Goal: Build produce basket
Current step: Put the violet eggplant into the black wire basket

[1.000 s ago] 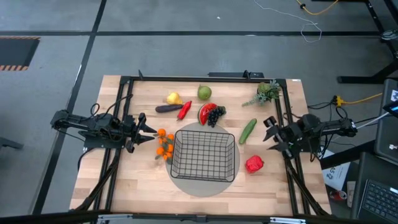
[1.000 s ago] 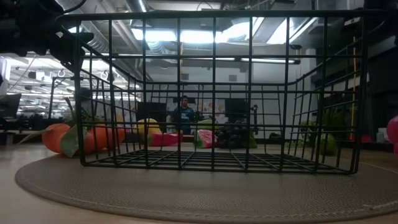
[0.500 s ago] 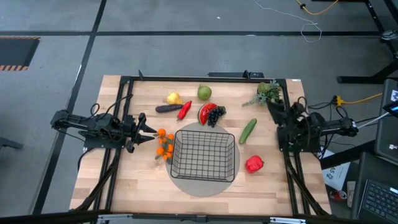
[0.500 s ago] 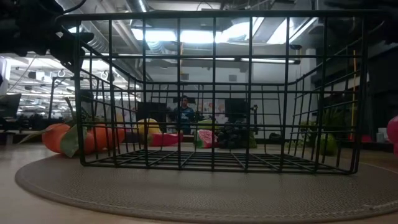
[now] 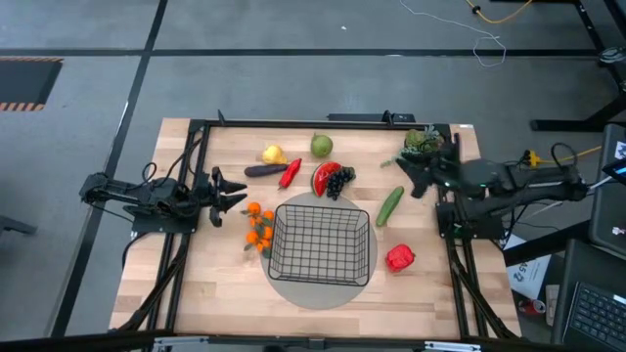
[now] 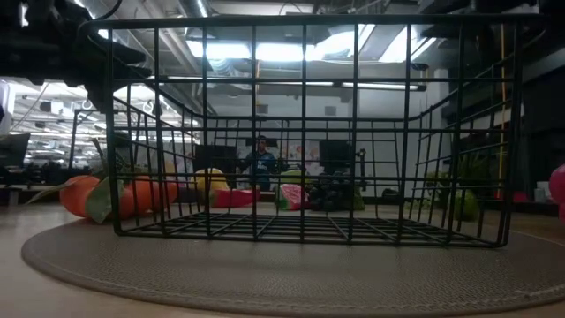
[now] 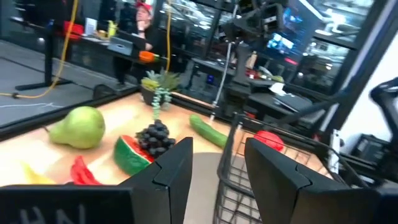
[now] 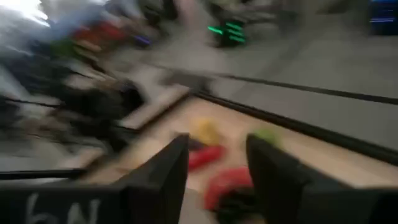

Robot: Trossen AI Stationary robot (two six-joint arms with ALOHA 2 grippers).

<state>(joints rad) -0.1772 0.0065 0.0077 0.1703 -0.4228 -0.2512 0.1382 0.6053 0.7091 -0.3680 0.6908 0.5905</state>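
The black wire basket (image 5: pixel 321 244) stands upright on a flat grey disc (image 5: pixel 293 289) near the table's front middle, with nothing in it. The produce lies on the table around it: oranges (image 5: pixel 259 227) to its left, lemon (image 5: pixel 273 154), eggplant (image 5: pixel 264 170), chili (image 5: pixel 290 173), pear (image 5: pixel 322 146), watermelon slice (image 5: pixel 324 178) and grapes (image 5: pixel 339 179) behind it, cucumber (image 5: pixel 389 205) and red pepper (image 5: pixel 399 257) to its right. My left gripper (image 5: pixel 231 191) hovers open left of the oranges. My right gripper (image 5: pixel 406 174) hangs open above the table, beyond the cucumber.
A green leafy sprig (image 5: pixel 423 144) lies at the far right corner, close to my right arm. A black frame (image 5: pixel 323 123) runs along the table's far and side edges. Bare wood shows in front of the disc and at the near left.
My right gripper has risen from the table's right edge, swung toward the far edge, and turned to point left over the table beyond the cucumber. My left gripper has swung slightly toward the far edge. Neither gripper has opened or shut; no produce has moved.
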